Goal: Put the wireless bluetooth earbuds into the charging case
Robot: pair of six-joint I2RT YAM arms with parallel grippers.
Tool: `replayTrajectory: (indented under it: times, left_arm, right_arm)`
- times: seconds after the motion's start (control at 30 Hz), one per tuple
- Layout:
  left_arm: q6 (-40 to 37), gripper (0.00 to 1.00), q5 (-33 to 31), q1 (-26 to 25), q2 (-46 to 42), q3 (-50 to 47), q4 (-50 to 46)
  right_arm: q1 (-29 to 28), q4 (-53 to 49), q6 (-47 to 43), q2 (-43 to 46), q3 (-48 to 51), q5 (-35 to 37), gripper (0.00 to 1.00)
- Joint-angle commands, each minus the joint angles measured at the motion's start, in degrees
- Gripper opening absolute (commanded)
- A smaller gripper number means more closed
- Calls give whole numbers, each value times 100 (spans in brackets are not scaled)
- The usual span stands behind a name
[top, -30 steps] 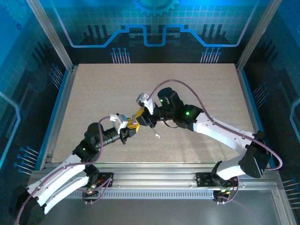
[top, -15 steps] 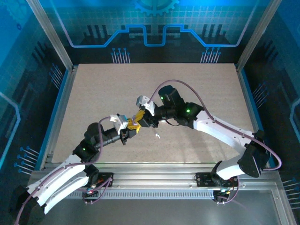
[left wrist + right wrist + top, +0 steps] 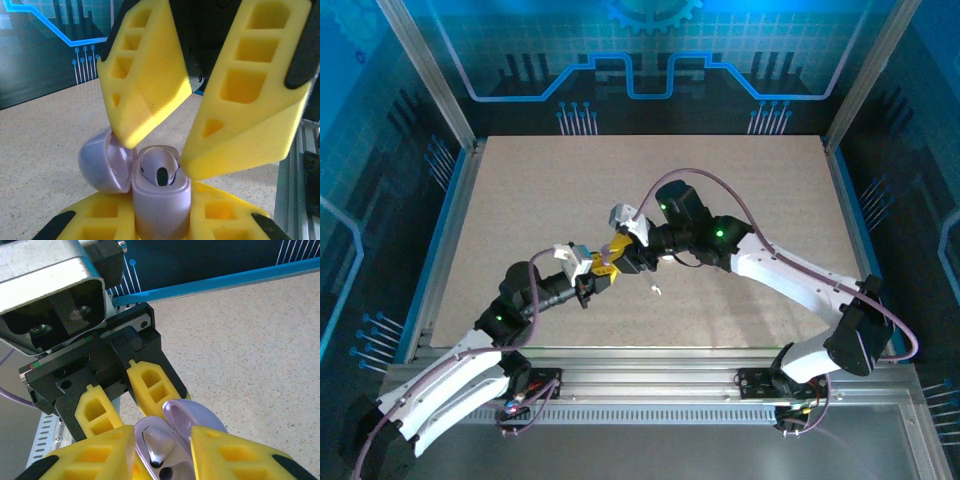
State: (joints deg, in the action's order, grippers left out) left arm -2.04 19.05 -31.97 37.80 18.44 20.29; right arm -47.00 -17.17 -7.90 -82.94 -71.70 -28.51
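My left gripper [image 3: 161, 212] is shut on the body of the pale lavender charging case [image 3: 161, 200], holding it upright above the table with its lid [image 3: 102, 162] swung open to the left. One lavender earbud [image 3: 159, 167] sits in the case's socket. My right gripper [image 3: 160, 452] hovers just over the case mouth, open. Its yellow fingers [image 3: 245, 110] straddle the earbud [image 3: 157, 442] without pinching it. One fingertip rests against the lid [image 3: 192, 415]. In the top view the two grippers meet at the case [image 3: 607, 267]. A white earbud [image 3: 656, 291] lies loose on the table just to the right.
The speckled beige tabletop [image 3: 740, 190] spreads out behind and to both sides of the arms. A blue-lit frame rail [image 3: 225, 282] borders it. The metal rail [image 3: 650, 380] with the arm bases runs along the near edge.
My right gripper's jaws have spread apart over the case, and the arm has edged slightly toward the left gripper. The left gripper and the case have stayed put.
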Motion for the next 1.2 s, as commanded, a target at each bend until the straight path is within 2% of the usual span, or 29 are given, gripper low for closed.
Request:
replayTrajectory:
  times: [0.0, 0.17, 0.5, 0.77, 0.93, 1.17]
  left_arm:
    - [-152, 6, 188, -11, -115, 74, 371]
    - [-190, 6, 44, -5, -39, 56, 310]
    - [-252, 6, -24, -33, 309, 35, 386]
    - [-332, 6, -24, -42, 610, 83, 364]
    - [-314, 6, 60, -88, 895, 72, 502]
    - [-417, 5, 121, -177, 1080, 209, 329]
  right_arm:
    - [132, 17, 76, 309, -62, 269, 39]
    - [208, 165, 442, 805, 245, 372, 49]
    - [659, -762, 1630, 1381, 763, 1252, 49]
    - [1290, -2570, 2096, 1018, 464, 1546, 46]
    - [1801, -2896, 2239, 766, 564, 1445, 46]
    - [2445, -3335, 2273, 228, 496, 1649, 45]
